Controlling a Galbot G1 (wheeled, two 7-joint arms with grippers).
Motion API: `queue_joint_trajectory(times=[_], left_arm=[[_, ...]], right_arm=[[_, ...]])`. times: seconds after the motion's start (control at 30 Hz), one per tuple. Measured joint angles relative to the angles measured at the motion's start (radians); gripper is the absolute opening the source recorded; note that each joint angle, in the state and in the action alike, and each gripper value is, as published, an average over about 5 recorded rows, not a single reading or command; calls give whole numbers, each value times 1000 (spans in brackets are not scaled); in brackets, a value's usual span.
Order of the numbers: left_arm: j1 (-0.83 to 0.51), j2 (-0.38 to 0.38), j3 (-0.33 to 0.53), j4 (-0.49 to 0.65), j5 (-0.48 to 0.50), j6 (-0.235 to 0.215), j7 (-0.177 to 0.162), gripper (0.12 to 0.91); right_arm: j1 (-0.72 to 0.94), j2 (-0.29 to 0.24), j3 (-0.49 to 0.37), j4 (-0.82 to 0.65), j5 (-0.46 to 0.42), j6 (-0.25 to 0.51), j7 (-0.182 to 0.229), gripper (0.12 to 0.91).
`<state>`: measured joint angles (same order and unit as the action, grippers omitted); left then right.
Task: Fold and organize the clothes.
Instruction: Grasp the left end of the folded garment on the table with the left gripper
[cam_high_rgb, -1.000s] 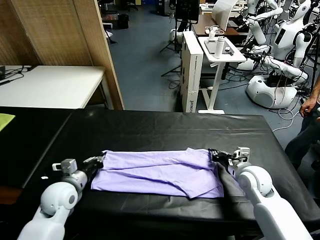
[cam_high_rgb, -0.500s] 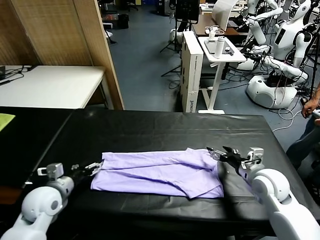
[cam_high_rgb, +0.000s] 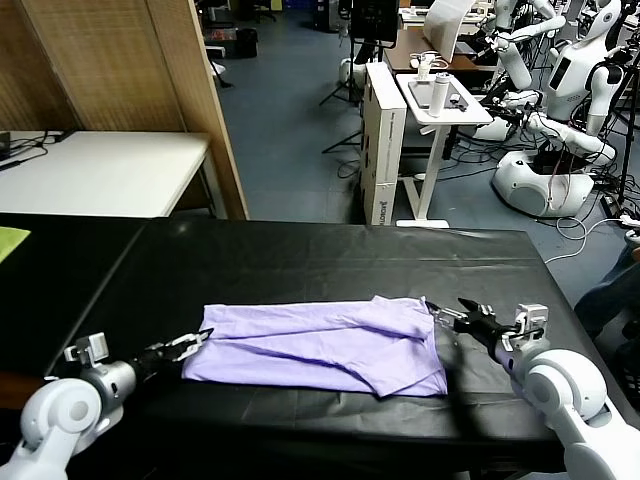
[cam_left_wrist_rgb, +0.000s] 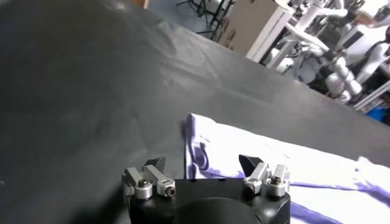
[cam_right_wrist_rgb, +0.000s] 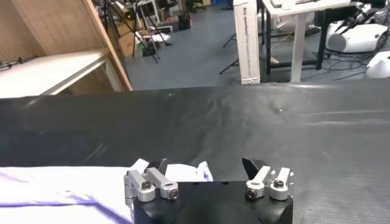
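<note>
The clothes are one pale lavender T-shirt (cam_high_rgb: 320, 345), folded into a long band across the black table (cam_high_rgb: 330, 260). My left gripper (cam_high_rgb: 187, 345) stands open just off the shirt's left end, with nothing between its fingers. In the left wrist view the gripper (cam_left_wrist_rgb: 203, 164) faces the shirt (cam_left_wrist_rgb: 298, 173), whose edge shows darker, shadowed folds (cam_left_wrist_rgb: 200, 157). My right gripper (cam_high_rgb: 452, 316) is open too, just past the shirt's right end and apart from it. The right wrist view shows that gripper (cam_right_wrist_rgb: 206, 165) empty, with the shirt (cam_right_wrist_rgb: 61, 189) in front of it.
A yellow-green cloth scrap (cam_high_rgb: 10, 240) lies at the table's far left edge. Behind the table stand a white table (cam_high_rgb: 100, 170) and a wooden screen (cam_high_rgb: 120, 60). A white stand (cam_high_rgb: 440, 100) and other robots (cam_high_rgb: 560, 110) are at the back right, and a person (cam_high_rgb: 610, 285) is at the right edge.
Both grippers have opened, let go of the shirt's ends and drawn back outward, left to the left and right to the right. The shirt lies still.
</note>
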<state>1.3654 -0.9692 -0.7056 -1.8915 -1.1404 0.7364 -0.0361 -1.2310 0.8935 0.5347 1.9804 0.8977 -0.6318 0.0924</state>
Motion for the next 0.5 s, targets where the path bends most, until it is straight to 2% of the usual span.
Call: queue_joint_trajectory(times=[0.2, 0.5], left_arm=[[-10, -7, 8, 21, -5, -3, 20, 907], [-13, -25, 21, 17, -5, -3, 31, 907]], right_arm=[[-3, 9, 1, 0, -5, -2, 3, 907], [2, 14, -4, -7, -7, -4, 4, 907]])
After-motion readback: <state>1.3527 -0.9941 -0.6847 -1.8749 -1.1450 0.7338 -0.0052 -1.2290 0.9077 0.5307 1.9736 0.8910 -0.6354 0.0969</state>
